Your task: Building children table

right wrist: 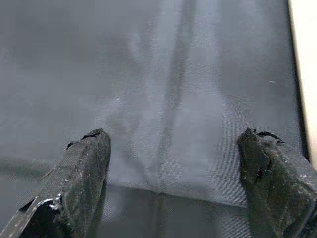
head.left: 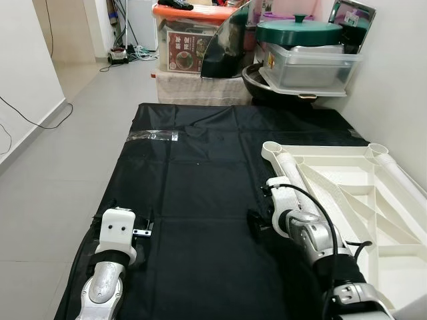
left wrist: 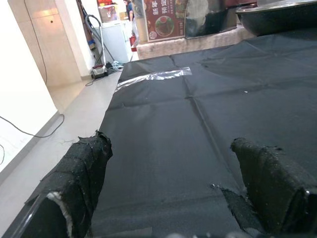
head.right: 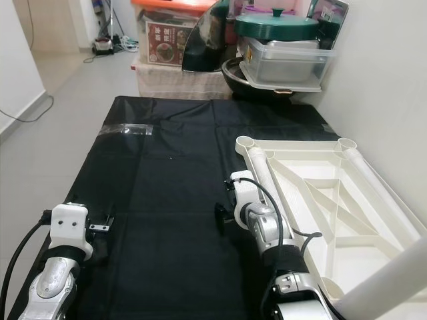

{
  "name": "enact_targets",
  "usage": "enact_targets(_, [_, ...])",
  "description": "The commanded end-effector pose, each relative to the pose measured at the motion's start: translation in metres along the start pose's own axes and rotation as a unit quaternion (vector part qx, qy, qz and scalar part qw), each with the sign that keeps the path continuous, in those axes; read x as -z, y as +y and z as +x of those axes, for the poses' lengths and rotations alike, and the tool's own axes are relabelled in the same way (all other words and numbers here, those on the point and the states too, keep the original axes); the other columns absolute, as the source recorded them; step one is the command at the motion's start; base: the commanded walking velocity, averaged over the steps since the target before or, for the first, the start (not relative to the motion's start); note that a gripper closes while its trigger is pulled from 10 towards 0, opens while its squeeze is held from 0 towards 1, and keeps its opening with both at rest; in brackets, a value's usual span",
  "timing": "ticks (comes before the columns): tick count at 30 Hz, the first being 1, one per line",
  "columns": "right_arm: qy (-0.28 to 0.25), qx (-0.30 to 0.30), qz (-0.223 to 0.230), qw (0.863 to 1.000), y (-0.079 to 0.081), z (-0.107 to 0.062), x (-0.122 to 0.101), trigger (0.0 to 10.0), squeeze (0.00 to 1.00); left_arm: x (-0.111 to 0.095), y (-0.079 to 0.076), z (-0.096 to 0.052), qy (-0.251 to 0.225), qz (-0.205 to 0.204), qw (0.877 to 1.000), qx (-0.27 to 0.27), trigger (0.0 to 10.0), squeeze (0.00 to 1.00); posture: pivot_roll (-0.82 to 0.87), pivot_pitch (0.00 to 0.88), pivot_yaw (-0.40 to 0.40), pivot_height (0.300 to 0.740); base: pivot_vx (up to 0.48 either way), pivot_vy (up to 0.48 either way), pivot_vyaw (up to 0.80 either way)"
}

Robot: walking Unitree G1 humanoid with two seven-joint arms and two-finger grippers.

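Observation:
A cream plastic children's table lies upside down on the right part of a black cloth-covered tabletop, its ribbed underside facing up. One tube leg lies along its left edge and another leg along its right edge. My right arm reaches forward just left of the table. Its gripper is open low over bare cloth, with the table's edge beside it. My left gripper is open over the cloth's near left part, nothing between its fingers.
Stacked storage boxes, a green lidded pot on a clear tub and a dark wok crowd the cloth's far end. A wall runs close along the right. Tiled floor lies to the left. Clear tape sits on the cloth.

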State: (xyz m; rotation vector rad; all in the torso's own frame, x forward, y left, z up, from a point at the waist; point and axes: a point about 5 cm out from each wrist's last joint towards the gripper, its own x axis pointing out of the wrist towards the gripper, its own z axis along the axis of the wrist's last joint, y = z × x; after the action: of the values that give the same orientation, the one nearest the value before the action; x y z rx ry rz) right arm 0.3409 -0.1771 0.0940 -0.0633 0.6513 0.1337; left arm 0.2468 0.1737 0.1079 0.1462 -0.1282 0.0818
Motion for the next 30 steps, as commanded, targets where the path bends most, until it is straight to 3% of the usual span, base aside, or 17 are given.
enact_targets(1, [0.023, 0.011, 0.008, 1.000, -0.004, 0.001, 0.008, 10.0, 0.00, 0.001, 0.000, -0.001, 0.001, -0.001, 1.000, -0.003, 10.0, 0.00, 0.00, 0.000, -0.096, 0.740, 0.000, 0.000, 0.00])
enact_targets(3, [-0.065, 0.030, 0.014, 0.997, -0.008, -0.005, -0.024, 10.0, 0.00, 0.001, 0.000, -0.001, 0.000, 0.000, 1.000, -0.003, 10.0, 0.00, 0.00, 0.000, -0.094, 0.740, 0.000, 0.000, 0.00])
enact_targets(4, [-0.065, 0.030, 0.014, 0.997, -0.008, -0.005, -0.024, 10.0, 0.00, 0.001, 0.000, -0.001, 0.000, 0.000, 1.000, -0.003, 10.0, 0.00, 0.00, 0.000, -0.094, 0.740, 0.000, 0.000, 0.00])
enact_targets(5, [-0.107, 0.041, 0.007, 0.993, -0.008, -0.010, -0.038, 10.0, 0.00, 0.001, 0.000, -0.001, 0.000, 0.001, 1.000, -0.002, 10.0, 0.00, 0.00, 0.000, -0.088, 0.740, 0.000, 0.000, 0.00])
enact_targets(8, [-0.107, 0.041, 0.007, 0.993, -0.008, -0.010, -0.038, 10.0, 0.00, 0.001, 0.000, -0.001, 0.000, 0.001, 1.000, -0.002, 10.0, 0.00, 0.00, 0.000, -0.088, 0.740, 0.000, 0.000, 0.00])
enact_targets(9, [-0.158, 0.053, -0.010, 0.986, -0.008, -0.016, -0.056, 10.0, 0.00, 0.001, 0.000, -0.001, -0.001, 0.000, 1.000, -0.001, 10.0, 0.00, 0.00, 0.000, -0.084, 0.740, 0.000, 0.000, 0.00])
enact_targets(12, [-0.182, 0.069, -0.016, 0.981, -0.011, -0.019, -0.064, 10.0, 0.00, 0.001, -0.001, 0.000, -0.001, 0.000, 1.000, 0.000, 10.0, 0.00, 0.00, 0.000, -0.086, 0.740, 0.000, 0.000, 0.00])
enact_targets(14, [-0.182, 0.069, -0.016, 0.981, -0.011, -0.019, -0.064, 10.0, 0.00, 0.001, -0.001, 0.000, -0.001, 0.000, 1.000, 0.000, 10.0, 0.00, 0.00, 0.000, -0.086, 0.740, 0.000, 0.000, 0.00])
enact_targets(17, [-0.141, 0.119, -0.007, 0.983, -0.031, -0.013, -0.053, 10.0, 0.00, 0.002, 0.000, -0.001, 0.000, -0.001, 1.000, 0.000, 10.0, 0.00, 0.00, 0.000, -0.089, 0.740, 0.000, 0.000, 0.00])
enact_targets(19, [-0.141, 0.119, -0.007, 0.983, -0.031, -0.013, -0.053, 10.0, 0.00, 0.002, 0.000, -0.001, 0.000, -0.001, 1.000, 0.000, 10.0, 0.00, 0.00, 0.000, -0.089, 0.740, 0.000, 0.000, 0.00])
enact_targets(22, [-0.088, 0.163, 0.034, 0.982, -0.052, -0.008, -0.036, 10.0, 0.00, 0.001, 0.002, 0.000, -0.001, -0.001, 1.000, -0.003, 10.0, 0.00, 0.00, 0.000, -0.088, 0.740, 0.000, 0.000, 0.00])
enact_targets(26, [-0.063, 0.128, 0.056, 0.988, -0.046, -0.003, -0.028, 10.0, 0.00, 0.002, 0.001, 0.001, -0.001, -0.001, 1.000, -0.001, 10.0, 0.00, 0.00, 0.000, -0.086, 0.740, 0.000, 0.000, 0.00])
enact_targets(30, [-0.058, 0.104, 0.049, 0.992, -0.038, 0.001, -0.025, 10.0, 0.00, 0.001, 0.001, 0.001, -0.002, -0.001, 1.000, -0.001, 10.0, 0.00, 0.00, 0.000, -0.086, 0.740, 0.000, 0.000, 0.00])
